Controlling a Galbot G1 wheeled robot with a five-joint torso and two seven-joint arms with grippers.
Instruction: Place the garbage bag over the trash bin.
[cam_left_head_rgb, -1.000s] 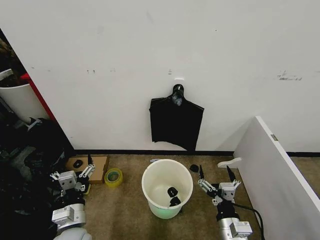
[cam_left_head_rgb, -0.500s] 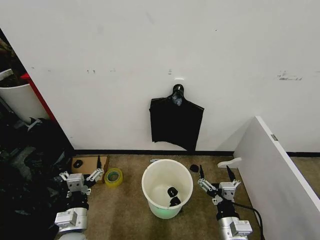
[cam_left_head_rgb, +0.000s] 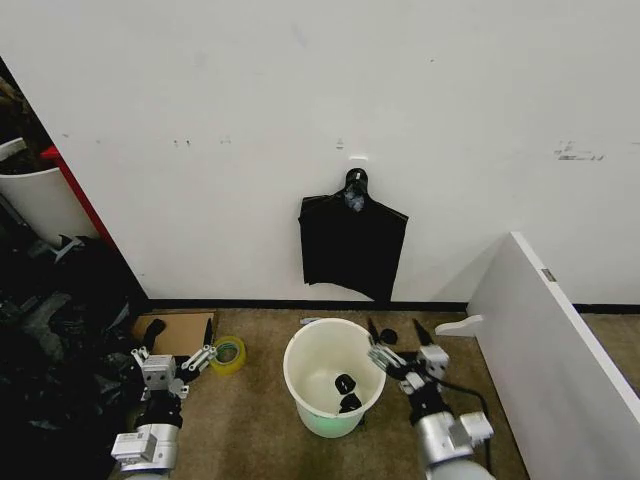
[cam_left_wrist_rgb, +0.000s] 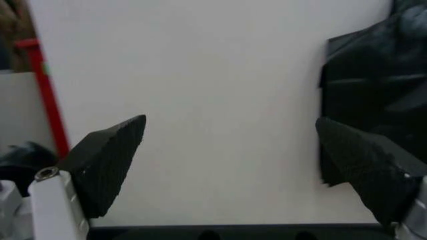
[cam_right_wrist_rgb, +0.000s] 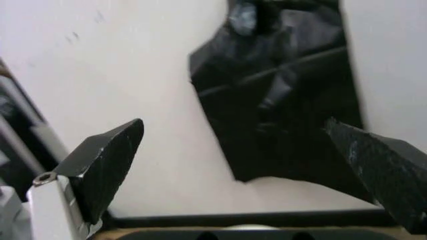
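Observation:
The trash bin (cam_left_head_rgb: 308, 368), cream-white with a pale green base, stands on the carpet below the wall, with two small dark bits lying in its bottom. The garbage bag, a flat black plastic bunch (cam_left_head_rgb: 352, 245), hangs from a wall hook above the bin; it also appears as the black bunch (cam_right_wrist_rgb: 287, 100) and at an edge as the bunch (cam_left_wrist_rgb: 373, 75). My right gripper (cam_left_head_rgb: 396, 335) is open beside the bin's right rim, its jaws wide apart in the wrist view (cam_right_wrist_rgb: 233, 121). My left gripper (cam_left_head_rgb: 180, 338) is open, left of the bin, holding nothing (cam_left_wrist_rgb: 229, 120).
A yellow-green tape roll (cam_left_head_rgb: 227, 354) and a cardboard piece (cam_left_head_rgb: 180, 328) lie left of the bin. Dark stuffed sacks (cam_left_head_rgb: 50, 330) and a white tub with red trim (cam_left_head_rgb: 35, 200) crowd the far left. A white slanted panel (cam_left_head_rgb: 550, 340) borders the right.
My right gripper has swung left, up to the bin's right rim. My left gripper has shifted right and a little nearer, toward the tape roll.

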